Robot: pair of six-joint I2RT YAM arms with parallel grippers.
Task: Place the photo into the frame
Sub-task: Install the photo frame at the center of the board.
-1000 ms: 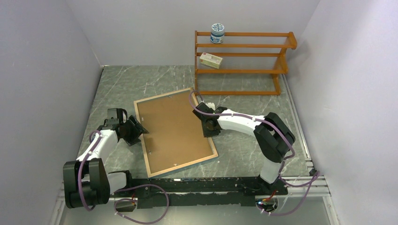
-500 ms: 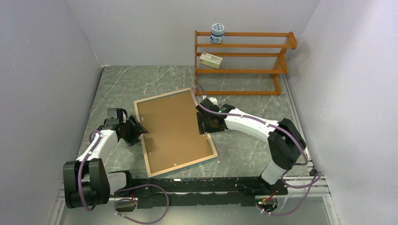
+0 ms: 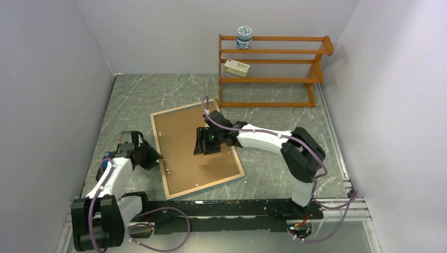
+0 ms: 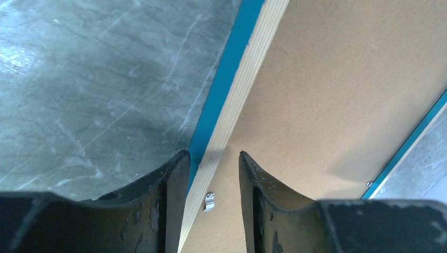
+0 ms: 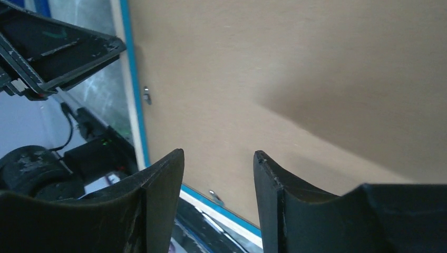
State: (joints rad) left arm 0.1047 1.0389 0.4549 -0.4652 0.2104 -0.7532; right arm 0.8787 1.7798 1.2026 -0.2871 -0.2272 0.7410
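The frame (image 3: 182,106) lies face down on the table, its light wood rim up and a blue edge showing. A plain brown backing board (image 3: 182,158) fills it. The photo is hidden. My left gripper (image 3: 154,156) is open at the frame's left edge. In the left wrist view its jaws (image 4: 213,154) straddle the rim (image 4: 248,79) just beyond a small metal clip (image 4: 210,201). My right gripper (image 3: 200,142) is open and empty over the middle of the board (image 5: 274,68), pointing towards the left rim (image 5: 134,105).
An orange-brown shelf rack (image 3: 274,80) stands at the back right, with a round tin (image 3: 244,37) on top and a small box (image 3: 236,67) on a shelf. Walls close in left, right and behind. The arm bases line the near edge.
My right gripper has moved left from the frame's right edge to over the middle of the backing board. My left gripper has shifted nearer along the left rim.
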